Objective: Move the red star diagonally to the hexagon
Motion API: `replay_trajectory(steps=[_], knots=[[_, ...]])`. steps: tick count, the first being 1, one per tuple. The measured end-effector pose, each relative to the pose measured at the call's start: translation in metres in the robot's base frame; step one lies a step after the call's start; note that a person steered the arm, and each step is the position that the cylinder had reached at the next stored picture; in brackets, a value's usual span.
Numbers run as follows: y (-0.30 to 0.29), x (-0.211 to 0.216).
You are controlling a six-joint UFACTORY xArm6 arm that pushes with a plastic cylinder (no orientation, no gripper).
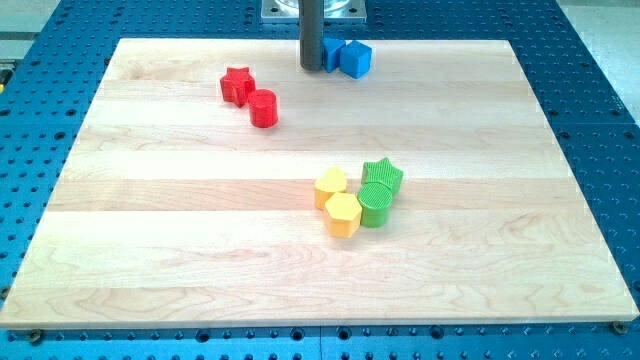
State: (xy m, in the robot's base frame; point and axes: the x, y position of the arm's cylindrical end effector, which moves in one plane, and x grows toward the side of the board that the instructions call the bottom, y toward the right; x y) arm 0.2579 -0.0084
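The red star (237,85) lies on the wooden board (180,230) at the upper left, touching a red cylinder (263,108) just below and to its right. The yellow hexagon (343,214) sits right of centre in a cluster with a yellow heart (331,186), a green star (383,176) and a green cylinder (376,204). My tip (311,67) is at the view's top centre, to the right of the red star and apart from it, right beside the blue blocks.
Two blue blocks (350,57) stand at the top edge, directly right of my tip; the left one is partly hidden by the rod. A blue perforated table surrounds the board.
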Motion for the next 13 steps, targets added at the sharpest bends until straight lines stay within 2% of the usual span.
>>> replay_trajectory(steps=[1, 2, 3, 4, 5, 7, 8, 9, 11, 13], knots=[[-0.015, 0.015], [-0.075, 0.039], [-0.095, 0.001], [-0.163, 0.057], [-0.163, 0.093], [-0.145, 0.047], [-0.148, 0.052], [-0.126, 0.078], [-0.116, 0.156], [-0.071, 0.202]])
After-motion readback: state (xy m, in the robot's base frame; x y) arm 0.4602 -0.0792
